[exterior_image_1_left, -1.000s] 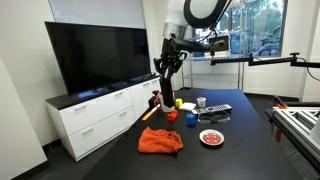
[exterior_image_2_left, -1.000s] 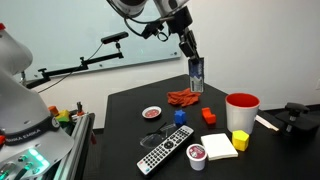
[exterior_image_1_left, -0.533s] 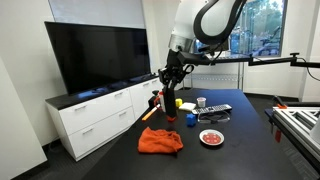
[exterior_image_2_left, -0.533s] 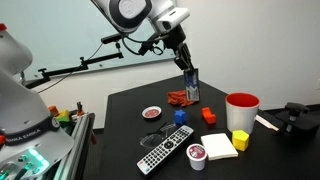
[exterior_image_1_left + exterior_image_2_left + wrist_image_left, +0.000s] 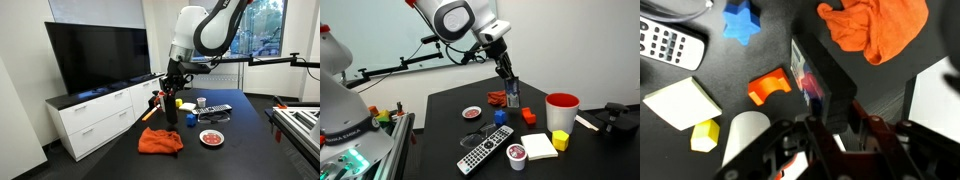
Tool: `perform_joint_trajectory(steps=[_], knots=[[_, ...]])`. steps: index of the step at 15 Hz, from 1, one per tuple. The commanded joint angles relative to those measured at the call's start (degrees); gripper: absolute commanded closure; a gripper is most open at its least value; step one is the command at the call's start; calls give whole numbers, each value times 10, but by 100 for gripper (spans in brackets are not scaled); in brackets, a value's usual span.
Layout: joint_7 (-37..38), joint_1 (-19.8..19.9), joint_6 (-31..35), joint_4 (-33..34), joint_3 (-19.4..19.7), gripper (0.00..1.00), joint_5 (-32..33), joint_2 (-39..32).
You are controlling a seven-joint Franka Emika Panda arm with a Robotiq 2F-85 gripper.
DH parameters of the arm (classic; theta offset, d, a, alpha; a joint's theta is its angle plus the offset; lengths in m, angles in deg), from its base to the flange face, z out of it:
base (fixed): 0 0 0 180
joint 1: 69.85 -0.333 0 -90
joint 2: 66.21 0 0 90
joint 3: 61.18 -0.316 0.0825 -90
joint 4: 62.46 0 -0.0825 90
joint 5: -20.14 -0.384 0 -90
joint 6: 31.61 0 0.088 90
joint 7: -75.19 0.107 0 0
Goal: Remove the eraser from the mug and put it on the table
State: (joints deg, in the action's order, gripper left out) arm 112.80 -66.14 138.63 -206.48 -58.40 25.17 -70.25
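My gripper (image 5: pixel 510 88) is shut on the eraser (image 5: pixel 512 96), a slim black block with a coloured label. It holds the eraser upright, low over the black table (image 5: pixel 445 140), right beside the orange cloth (image 5: pixel 499 98). Whether the eraser touches the table I cannot tell. In an exterior view the gripper (image 5: pixel 170 100) and eraser (image 5: pixel 170 112) stand behind the cloth (image 5: pixel 160 141). The wrist view shows the eraser (image 5: pixel 823 78) between the fingers (image 5: pixel 830 122). The whitish mug with a red rim (image 5: pixel 562 111) stands apart at the right and shows pale in the wrist view (image 5: pixel 745 138).
On the table lie a remote (image 5: pixel 485 155), a blue block (image 5: pixel 500 117), an orange block (image 5: pixel 529 116), a white pad (image 5: pixel 538 146), a yellow block (image 5: pixel 560 140), a small cup (image 5: pixel 517 155) and a red bowl (image 5: pixel 472 113). A white cabinet with a TV (image 5: pixel 100 115) stands alongside.
The gripper has come down with the eraser in it, from well above the table to low beside the orange cloth.
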Motion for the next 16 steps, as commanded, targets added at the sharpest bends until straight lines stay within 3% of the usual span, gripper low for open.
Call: perform_joint_trajectory(steps=[1, 3, 4, 5, 11, 16], knots=[[-1, 2, 20, 1, 0, 92, -5, -3], [-1, 3, 23, 1, 1, 91, -2, -7], [-1, 3, 21, 2, 1, 42, -2, -7], [-1, 3, 20, 2, 2, 42, -2, -8], [-1, 3, 19, 4, 5, 1, -1, -5], [-12, 9, 11, 5, 4, 0, -13, 5]])
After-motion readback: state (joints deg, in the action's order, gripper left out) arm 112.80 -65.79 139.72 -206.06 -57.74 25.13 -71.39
